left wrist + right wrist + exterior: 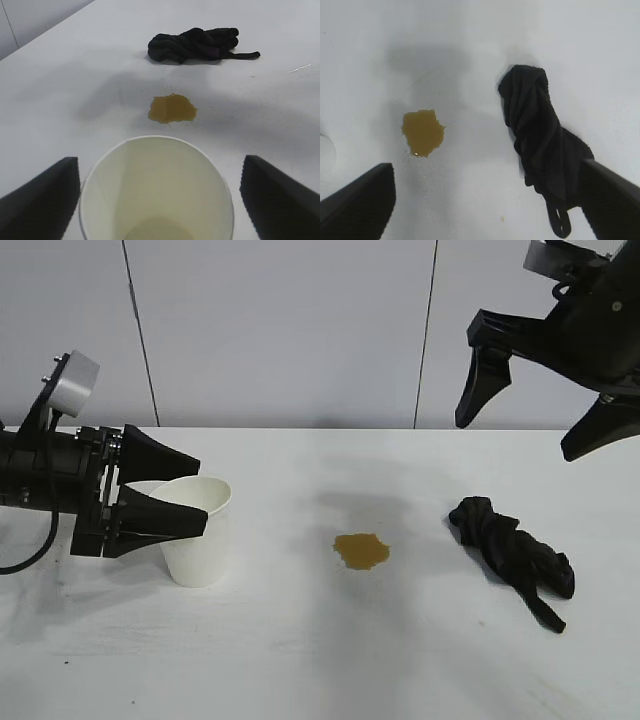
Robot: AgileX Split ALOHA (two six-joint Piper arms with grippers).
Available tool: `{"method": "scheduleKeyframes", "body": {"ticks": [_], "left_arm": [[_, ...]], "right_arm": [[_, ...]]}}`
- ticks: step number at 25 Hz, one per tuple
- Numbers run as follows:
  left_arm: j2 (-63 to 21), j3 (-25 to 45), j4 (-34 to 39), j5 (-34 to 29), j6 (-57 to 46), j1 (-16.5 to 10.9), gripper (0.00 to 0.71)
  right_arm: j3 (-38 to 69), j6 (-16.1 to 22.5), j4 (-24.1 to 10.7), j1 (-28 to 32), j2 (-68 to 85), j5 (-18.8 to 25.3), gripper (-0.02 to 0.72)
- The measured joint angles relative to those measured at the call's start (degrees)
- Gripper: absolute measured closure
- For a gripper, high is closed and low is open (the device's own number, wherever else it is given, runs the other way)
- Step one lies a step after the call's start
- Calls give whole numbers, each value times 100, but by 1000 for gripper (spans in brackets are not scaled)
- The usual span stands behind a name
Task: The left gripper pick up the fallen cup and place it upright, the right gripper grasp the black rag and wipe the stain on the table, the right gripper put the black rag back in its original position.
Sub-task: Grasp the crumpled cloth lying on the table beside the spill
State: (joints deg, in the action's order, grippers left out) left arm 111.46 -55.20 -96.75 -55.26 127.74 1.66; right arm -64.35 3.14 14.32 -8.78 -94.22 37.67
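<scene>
The white paper cup (197,536) stands upright on the white table (300,660) at the left. My left gripper (200,492) is open, with one finger on each side of the cup near its rim. In the left wrist view the cup (156,200) sits between the fingers (45,200) with a small gap on each side. The yellowish-brown stain (361,551) lies mid-table. The black rag (510,552) lies crumpled to its right. My right gripper (515,438) is open and empty, high above the rag. The right wrist view shows the rag (535,135) and the stain (422,131) below.
A grey-white panelled wall (300,330) runs behind the table's far edge. In the left wrist view the stain (171,108) and the rag (195,44) lie beyond the cup. Bare tabletop lies between the cup, the stain and the rag.
</scene>
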Motion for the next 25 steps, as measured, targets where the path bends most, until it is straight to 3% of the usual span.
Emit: {"method": "scheduleKeyframes", "body": {"ticks": [4,7,10,15,19,25], "left_arm": [[-1035,-6,323,2067,-2627,350,18],[-1333,-193,1306,2785,-4671,635,21],[-1338,-432,2681,2735,-6636,823,22],[-1338,-775,4796,2404,-9016,931,22],[-1338,-825,5282,2127,-9398,931,22],[-1338,-825,5346,2001,-9440,931,22]], "right_arm": [[0,0,-13,0,0,4,19],[0,0,-16,0,0,-6,19],[0,0,-63,0,0,-106,19],[0,68,-686,0,-349,92,19],[0,293,-1099,0,-806,-37,20],[0,348,-1208,-85,-1518,-556,64]]}}
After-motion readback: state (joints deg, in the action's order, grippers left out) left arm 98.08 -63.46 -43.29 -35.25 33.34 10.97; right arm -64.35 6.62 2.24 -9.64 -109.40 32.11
